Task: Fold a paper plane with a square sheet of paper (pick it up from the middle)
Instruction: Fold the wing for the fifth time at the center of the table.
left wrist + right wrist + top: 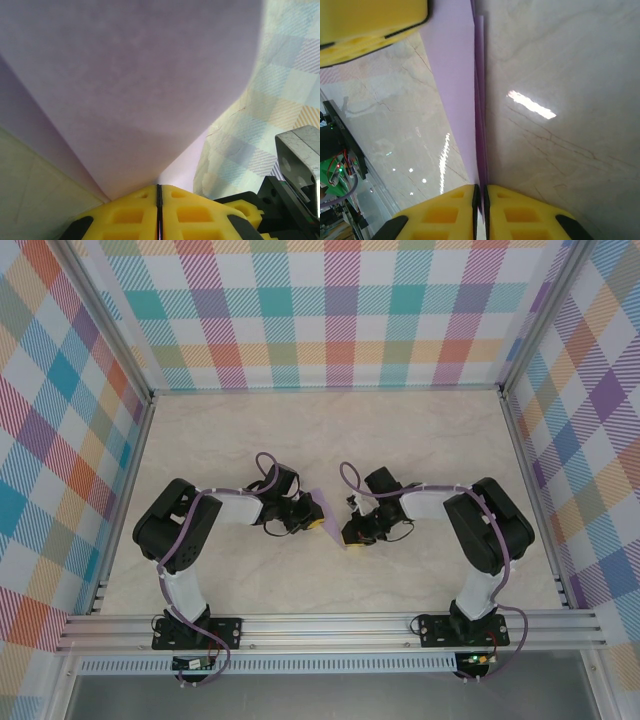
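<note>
Gripping the folded lavender paper, left end effector clamped on one end, right end effector still partly open around the other

A robotics lab test cell: a marble-look worktop boxed in by pastel checked wall panels on an aluminium extrusion frame, with a left robot arm and a right robot arm bolted to its front rail.
</note>
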You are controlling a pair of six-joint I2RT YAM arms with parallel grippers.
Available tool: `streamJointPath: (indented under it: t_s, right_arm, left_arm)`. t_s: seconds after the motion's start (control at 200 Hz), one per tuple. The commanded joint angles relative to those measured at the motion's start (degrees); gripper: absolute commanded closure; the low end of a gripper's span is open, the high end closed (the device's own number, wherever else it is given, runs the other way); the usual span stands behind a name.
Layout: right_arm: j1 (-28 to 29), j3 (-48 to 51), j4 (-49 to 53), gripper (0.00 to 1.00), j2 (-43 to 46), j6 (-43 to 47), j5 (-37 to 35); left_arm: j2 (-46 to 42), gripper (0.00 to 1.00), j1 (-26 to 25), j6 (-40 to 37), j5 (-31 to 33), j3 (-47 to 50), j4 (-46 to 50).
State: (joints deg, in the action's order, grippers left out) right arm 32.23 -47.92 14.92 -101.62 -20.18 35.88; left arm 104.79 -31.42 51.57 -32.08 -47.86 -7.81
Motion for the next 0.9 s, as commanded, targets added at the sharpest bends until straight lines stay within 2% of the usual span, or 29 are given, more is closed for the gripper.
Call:
streamJointPath:
  t_s: [0.0, 0.24, 0.465, 0.59, 0.71, 0.895]
  right_arm:
    - [0.12, 1.25, 1.79, 0.87, 0.17, 1.41, 0.38]
    - [0.41, 0.65, 1.27, 0.91, -2.69, 1.43, 0.53]
    - [0.42, 0.25, 1.05, 0.91, 0.08, 1.85, 1.69]
    - [0.51, -0.24, 2.38, 0.91, -1.31, 2.61, 0.79]
    - [0.64, -0.08, 3.52, 0.86, -1.83, 2.27, -1.04]
    - [0.51, -1.67, 5.03, 0.80, 6.27, 0.79, -4.48]
  left_arm:
    - [3.47, 0.91, -0.48, -0.45, 3.50, 1.01, 4.68]
    - [3.49, 0.91, -0.48, -0.30, 3.50, 1.01, 4.74]
    - [3.31, 0.91, -0.48, -0.33, 3.60, 0.99, 5.04]
    - [3.39, 0.91, -0.48, -0.33, 3.68, 0.92, 5.26]
    - [3.31, 0.91, -0.49, -0.32, 3.63, 0.95, 5.21]
    - [3.40, 0.91, -0.48, -0.51, 3.51, 0.85, 5.36]
